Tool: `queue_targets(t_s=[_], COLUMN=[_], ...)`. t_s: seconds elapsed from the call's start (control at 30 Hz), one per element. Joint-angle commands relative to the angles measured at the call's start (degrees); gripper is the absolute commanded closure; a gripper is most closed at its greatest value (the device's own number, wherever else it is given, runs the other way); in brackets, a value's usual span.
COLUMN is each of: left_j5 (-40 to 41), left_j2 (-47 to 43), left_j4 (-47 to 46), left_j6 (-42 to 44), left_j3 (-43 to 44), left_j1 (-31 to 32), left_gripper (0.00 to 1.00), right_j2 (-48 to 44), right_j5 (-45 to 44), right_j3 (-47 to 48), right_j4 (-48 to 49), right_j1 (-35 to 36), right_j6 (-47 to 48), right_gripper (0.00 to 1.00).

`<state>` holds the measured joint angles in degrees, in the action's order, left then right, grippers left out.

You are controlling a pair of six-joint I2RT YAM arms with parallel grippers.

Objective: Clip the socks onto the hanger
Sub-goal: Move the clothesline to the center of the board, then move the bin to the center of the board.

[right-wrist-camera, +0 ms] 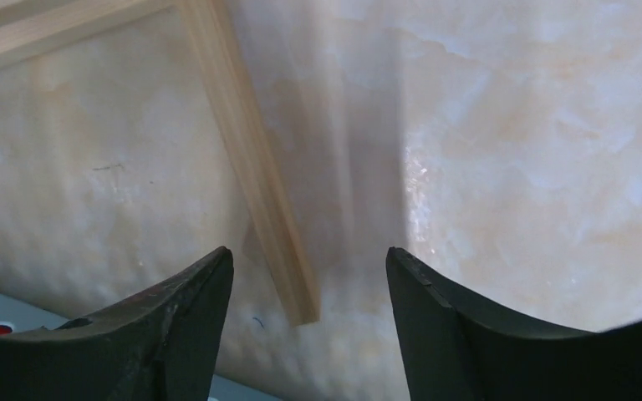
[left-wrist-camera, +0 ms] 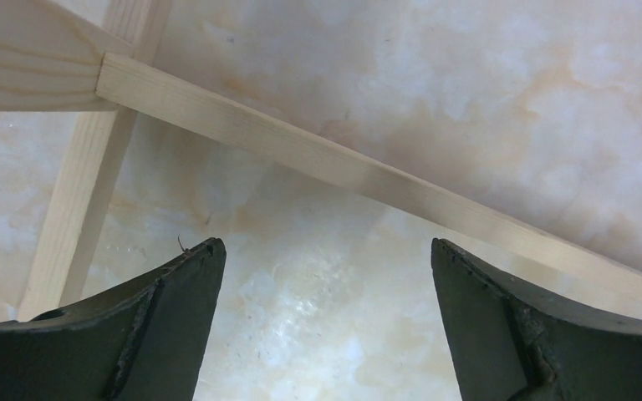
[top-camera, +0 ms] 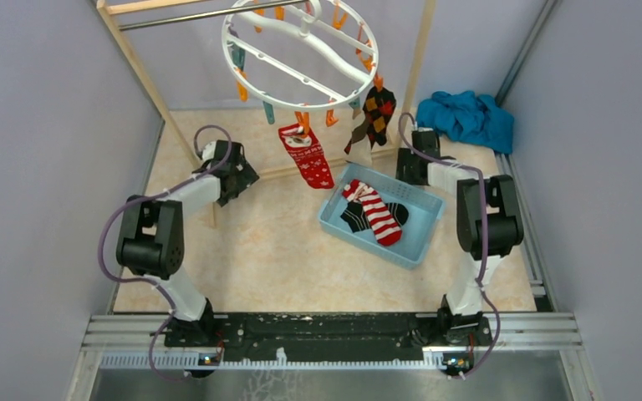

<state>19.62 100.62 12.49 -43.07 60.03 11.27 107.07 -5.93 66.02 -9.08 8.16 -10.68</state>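
The round white hanger (top-camera: 299, 52) hangs from the rack's metal rod at the top of the top view, with orange and teal clips round its rim. A red patterned sock (top-camera: 308, 155) and a dark argyle sock (top-camera: 377, 113) hang clipped to its near rim. A red-and-white striped sock (top-camera: 374, 211) lies over a black striped sock (top-camera: 356, 217) in a light blue basket (top-camera: 416, 247). My left gripper (top-camera: 242, 177) (left-wrist-camera: 326, 259) is open and empty above the rack's base bars. My right gripper (top-camera: 411, 164) (right-wrist-camera: 309, 263) is open and empty behind the basket.
The wooden rack has uprights (top-camera: 144, 71) and floor bars (left-wrist-camera: 343, 167) (right-wrist-camera: 255, 159) on the marbled table. A teal-blue cloth heap (top-camera: 468, 119) lies at the back right. Grey walls close in both sides.
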Motion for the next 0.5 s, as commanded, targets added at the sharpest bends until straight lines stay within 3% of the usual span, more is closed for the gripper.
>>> queue_targets(t_s=[0.0,0.3,0.47], left_j5=[-3.19,-4.79,-2.90], left_j2=[-7.98,-14.74,-17.44], left_j4=[-3.25,-1.72,-1.66], left_j6=[1.46,2.45,2.45], left_j3=[-0.26,0.57,-3.61], left_j1=[0.80,5.40,11.23], left_gripper=[0.02,0.02,0.02], right_j2=[-6.84,-16.68,-22.19], right_j5=[-3.83,-8.30,-5.00], right_j3=[3.27,4.86,0.69], right_j4=[-3.09,-5.08,-7.19], right_j1=[0.38,0.41,3.47], right_j6=[-1.02,-0.89,0.41], right_gripper=[0.28,0.22,0.27])
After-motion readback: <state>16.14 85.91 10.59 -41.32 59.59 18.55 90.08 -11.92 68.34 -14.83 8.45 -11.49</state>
